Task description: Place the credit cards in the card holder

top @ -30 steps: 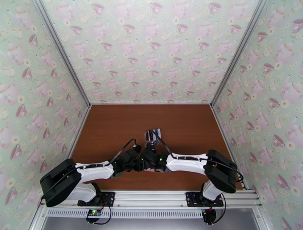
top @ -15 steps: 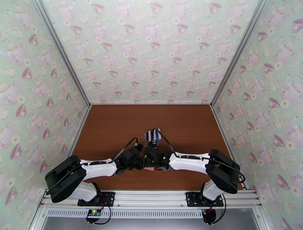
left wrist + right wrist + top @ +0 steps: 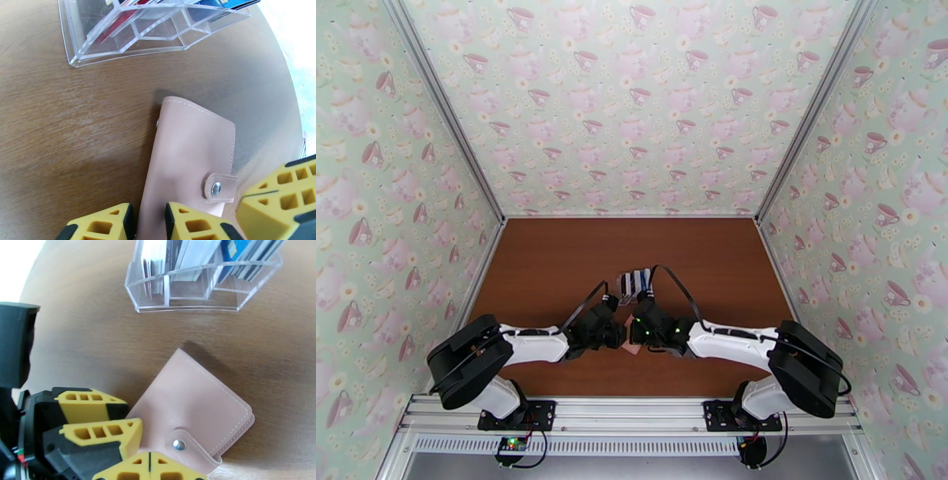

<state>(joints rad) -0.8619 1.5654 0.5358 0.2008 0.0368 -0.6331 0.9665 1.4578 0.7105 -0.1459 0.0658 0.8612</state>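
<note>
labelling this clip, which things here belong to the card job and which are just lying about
Job:
- wallet, snapped shut
- cards

Just there:
- rack, holding the cards
- table

Bright, even light; wrist views warp, corners overexposed.

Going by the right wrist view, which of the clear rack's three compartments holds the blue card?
The right-end compartment: a blue card stands at its left side, beside dark and white ones. The middle and left compartments show no blue.
</note>
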